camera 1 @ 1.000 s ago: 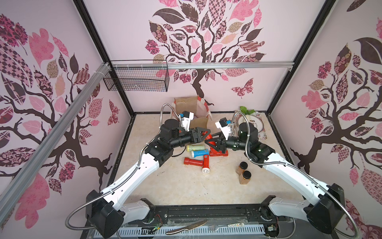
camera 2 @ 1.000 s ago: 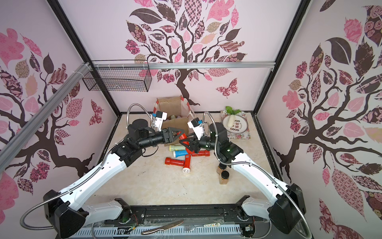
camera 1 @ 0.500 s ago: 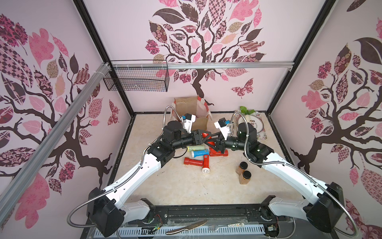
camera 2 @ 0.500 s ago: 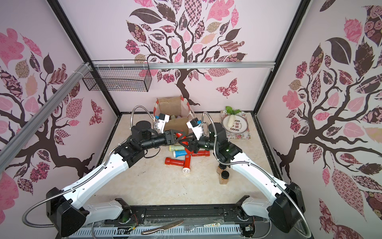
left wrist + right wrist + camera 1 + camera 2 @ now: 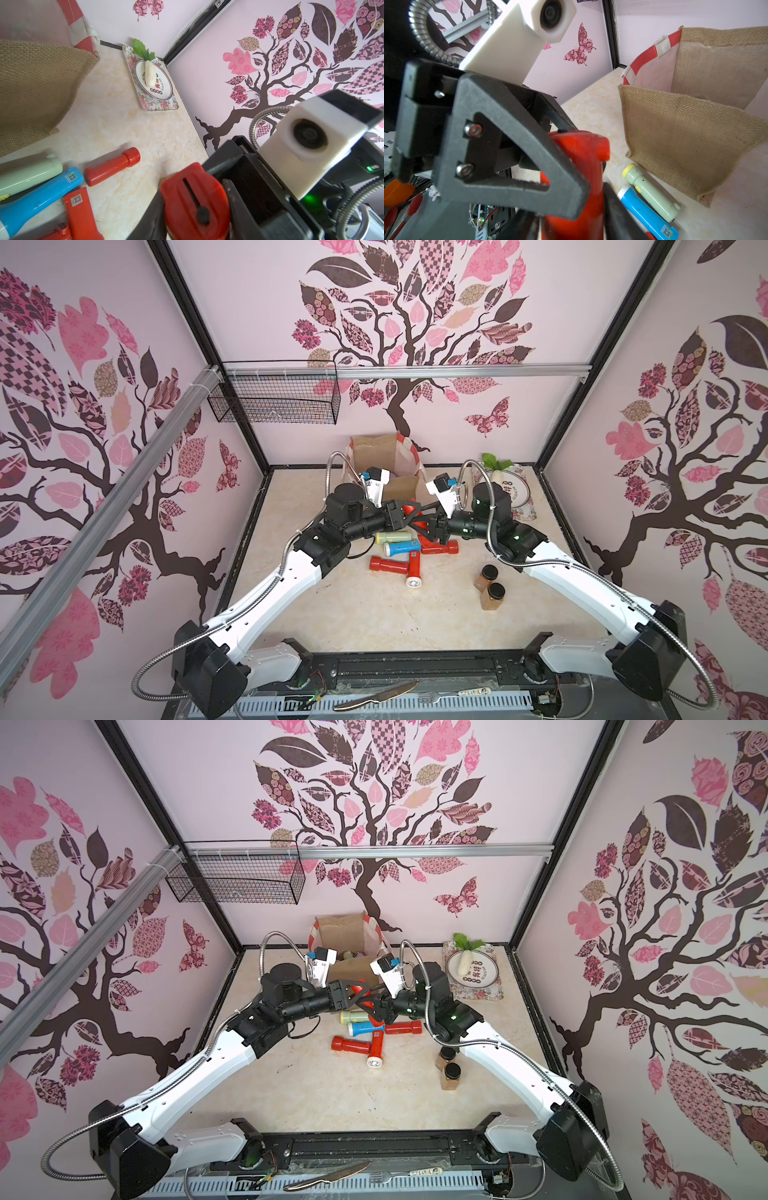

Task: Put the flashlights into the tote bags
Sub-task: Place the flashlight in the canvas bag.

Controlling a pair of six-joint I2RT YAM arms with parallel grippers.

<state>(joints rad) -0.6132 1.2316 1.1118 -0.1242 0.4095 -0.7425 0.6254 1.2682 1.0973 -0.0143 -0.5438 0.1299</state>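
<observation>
A red flashlight [image 5: 409, 510] hangs above the table in front of the tote bag [image 5: 376, 448], a tan burlap bag with red-and-white edging. My left gripper [image 5: 411, 509] is shut on it, its butt end [image 5: 195, 203] pinched between the black fingers. My right gripper [image 5: 422, 526] faces it from the other side. The right gripper [image 5: 571, 224] is open, its fingers standing around the red body [image 5: 581, 158] with a thin gap on one side. Several more flashlights lie under the grippers: pale green [image 5: 392, 537], blue [image 5: 401, 547] and red [image 5: 388, 565].
Two amber jars [image 5: 488, 574] with black lids stand to the right of the pile. A floral tray [image 5: 525, 506] with a plate and a radish sits at the back right. A wire basket [image 5: 274, 398] hangs on the back wall. A knife [image 5: 374, 695] lies at the front edge.
My left gripper has shut on the red flashlight held by the right gripper. The right jaws have parted.
</observation>
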